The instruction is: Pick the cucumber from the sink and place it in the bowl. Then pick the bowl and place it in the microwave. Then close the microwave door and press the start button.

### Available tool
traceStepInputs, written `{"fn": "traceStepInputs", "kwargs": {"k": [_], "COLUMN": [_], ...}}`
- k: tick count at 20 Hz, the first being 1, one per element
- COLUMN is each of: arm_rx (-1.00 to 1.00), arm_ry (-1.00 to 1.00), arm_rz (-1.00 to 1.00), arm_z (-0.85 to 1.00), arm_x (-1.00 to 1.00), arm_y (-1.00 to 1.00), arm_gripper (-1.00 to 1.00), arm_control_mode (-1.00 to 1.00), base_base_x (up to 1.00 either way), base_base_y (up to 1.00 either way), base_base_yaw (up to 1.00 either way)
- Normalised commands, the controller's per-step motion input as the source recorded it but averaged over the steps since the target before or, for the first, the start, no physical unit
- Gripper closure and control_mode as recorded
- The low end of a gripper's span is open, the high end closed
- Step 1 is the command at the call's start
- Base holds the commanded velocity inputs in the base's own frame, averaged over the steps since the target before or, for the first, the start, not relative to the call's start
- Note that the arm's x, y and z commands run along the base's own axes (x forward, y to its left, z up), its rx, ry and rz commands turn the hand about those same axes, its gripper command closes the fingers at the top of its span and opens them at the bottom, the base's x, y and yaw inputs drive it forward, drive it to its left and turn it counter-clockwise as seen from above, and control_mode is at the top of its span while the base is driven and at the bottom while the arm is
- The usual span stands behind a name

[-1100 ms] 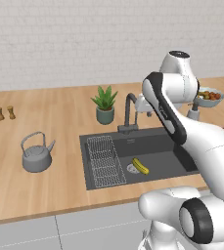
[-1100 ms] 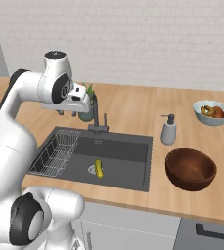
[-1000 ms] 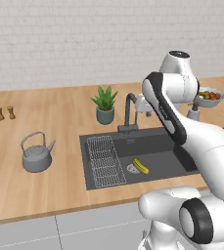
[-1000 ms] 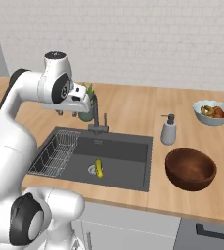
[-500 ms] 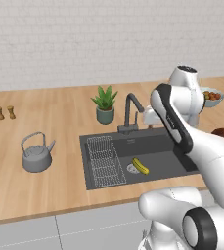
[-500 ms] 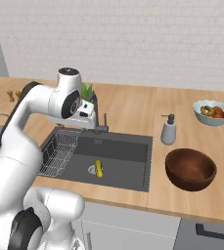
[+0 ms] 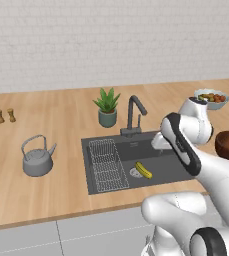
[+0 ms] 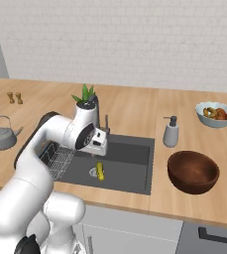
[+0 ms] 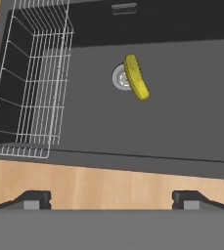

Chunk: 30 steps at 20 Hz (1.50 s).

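While the cucumber (image 9: 136, 76) lies on the floor of the sink (image 9: 182, 112), resting partly across the round drain (image 9: 121, 78) and well apart from the wire rack (image 9: 33, 83), the gripper (image 9: 111, 199) hangs above the basin's near edge and looks down into it, a stance that appears meant to line the hand up for a descent. Fingers: two dark tips (image 9: 33, 199) set wide apart, nothing between them. Bowl (image 8: 193, 171): reddish-brown, upright on the counter (image 8: 135, 106) to the right of the sink, empty, so it judges ready to receive. Also present: faucet (image 7: 134, 115), potted plant (image 7: 107, 106), kettle (image 7: 36, 157), soap dispenser (image 8: 171, 131), pale bowl of mixed food (image 8: 214, 113). Change since half a second ago: the arm has dropped and folded from its raised pose by the plant, bringing the hand low over the sink; cucumber, bowl and other items unmoved.
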Motion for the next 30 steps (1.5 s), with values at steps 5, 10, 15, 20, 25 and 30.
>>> {"fn": "traceStepInputs", "kwargs": {"k": [5,10,15,20,25,30], "arm_rx": [0.00,0.00,0.00,0.04,0.03,0.00], "arm_ry": [0.10,0.10,0.09,0.03,0.01,0.00], "arm_rz": [0.00,0.00,0.00,0.00,0.00,0.00], "arm_z": [-0.44,-0.52,-0.65,-0.51,-0.57,-0.49], "arm_x": [0.52,0.66,0.58,0.45,0.40,0.26], "arm_y": [0.00,0.00,0.00,-0.02,-0.02,-0.09], "arm_gripper": [-1.00,-1.00,-1.00,-1.00,-1.00,-1.00], "arm_control_mode": [-1.00,-1.00,-1.00,-1.00,-1.00,-1.00], "base_base_x": [0.00,0.00,0.00,0.00,0.00,0.00], "base_base_y": [0.00,0.00,0.00,0.00,0.00,0.00], "base_base_yaw": [0.00,0.00,0.00,0.00,0.00,0.00]}}
